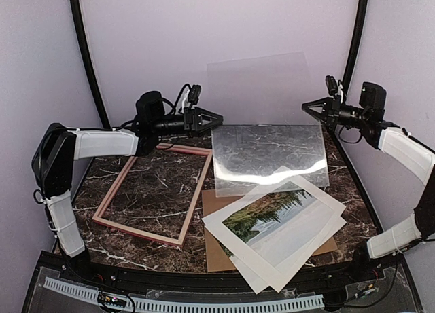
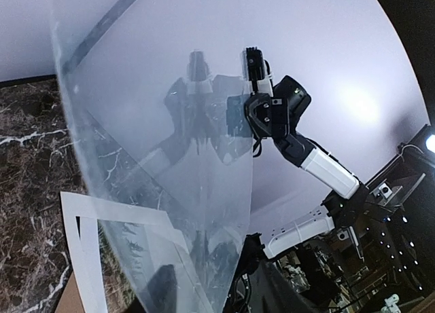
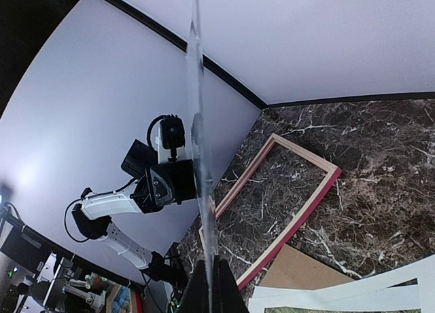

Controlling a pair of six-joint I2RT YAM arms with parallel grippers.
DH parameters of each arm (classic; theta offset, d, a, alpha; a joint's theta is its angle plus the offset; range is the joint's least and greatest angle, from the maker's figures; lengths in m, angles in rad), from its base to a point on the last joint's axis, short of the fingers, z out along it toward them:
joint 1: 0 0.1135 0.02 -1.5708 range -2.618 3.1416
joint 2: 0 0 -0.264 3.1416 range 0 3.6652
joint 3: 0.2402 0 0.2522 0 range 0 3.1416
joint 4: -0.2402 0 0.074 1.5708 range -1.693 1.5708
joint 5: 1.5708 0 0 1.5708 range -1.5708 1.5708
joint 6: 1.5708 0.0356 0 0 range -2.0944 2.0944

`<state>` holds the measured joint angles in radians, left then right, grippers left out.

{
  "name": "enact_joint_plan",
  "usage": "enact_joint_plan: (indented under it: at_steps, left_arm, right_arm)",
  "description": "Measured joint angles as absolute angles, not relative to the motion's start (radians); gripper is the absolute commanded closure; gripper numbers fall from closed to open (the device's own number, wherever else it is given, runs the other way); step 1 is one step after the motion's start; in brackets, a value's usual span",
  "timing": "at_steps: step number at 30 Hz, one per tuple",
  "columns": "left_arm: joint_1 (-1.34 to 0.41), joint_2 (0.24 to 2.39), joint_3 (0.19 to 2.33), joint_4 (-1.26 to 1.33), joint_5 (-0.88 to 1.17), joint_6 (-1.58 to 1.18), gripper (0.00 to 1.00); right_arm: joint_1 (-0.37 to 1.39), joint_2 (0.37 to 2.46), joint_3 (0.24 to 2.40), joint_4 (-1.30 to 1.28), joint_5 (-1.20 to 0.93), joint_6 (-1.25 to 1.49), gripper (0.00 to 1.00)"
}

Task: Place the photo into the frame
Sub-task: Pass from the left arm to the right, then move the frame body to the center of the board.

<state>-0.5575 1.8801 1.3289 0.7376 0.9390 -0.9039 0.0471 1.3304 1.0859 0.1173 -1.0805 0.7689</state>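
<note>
The frame (image 1: 197, 197) lies flat on the marble at the left, pale wood side up; it also shows in the right wrist view (image 3: 296, 218). The photo (image 1: 272, 214) lies at the front right inside the window of a white mat board (image 1: 319, 204), and shows in the left wrist view (image 2: 115, 259). My right gripper (image 1: 306, 108) holds a clear sheet (image 1: 265, 89) upright at the back. The right gripper (image 3: 211, 279) is shut on its edge. The left gripper (image 2: 217, 292) has the sheet (image 2: 170, 123) between its fingers.
The table shows through the lower part of the held clear sheet. A brown backing board (image 1: 217, 252) lies under the mat boards. Another white board (image 1: 285, 265) sticks out at the front. Purple walls close in the back and sides.
</note>
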Motion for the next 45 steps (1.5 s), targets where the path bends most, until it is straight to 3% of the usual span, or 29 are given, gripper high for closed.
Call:
enact_joint_plan:
  at_steps: [4,9,13,23,35,39,45]
  left_arm:
    - [-0.527,1.836,1.292,0.672,0.900,-0.870,0.23]
    - [-0.450,1.770,1.268,0.476,0.808,-0.781,0.18]
    - [-0.378,1.697,1.277,0.197,0.620,-0.636,0.11]
    - [-0.076,1.679,1.318,-0.325,0.213,-0.384,0.04]
    - [-0.007,1.911,1.343,-0.541,0.034,-0.244,0.06]
    - [-0.007,1.960,1.349,-0.560,0.033,-0.225,0.12]
    - [-0.007,1.963,1.333,-0.556,0.064,-0.224,0.29]
  right_arm:
    - [0.046,1.327,1.085,0.185,-1.095,0.847,1.00]
    - [0.046,1.314,1.093,0.219,-1.103,0.909,1.00]
    - [0.045,1.314,1.118,0.212,-1.099,0.926,1.00]
    - [0.040,1.313,1.133,0.209,-1.093,0.945,1.00]
    - [0.040,1.264,1.122,0.225,-1.094,0.964,1.00]
    - [0.040,1.264,1.110,0.223,-1.091,0.968,1.00]
    - [0.040,1.264,1.110,0.210,-1.074,0.962,1.00]
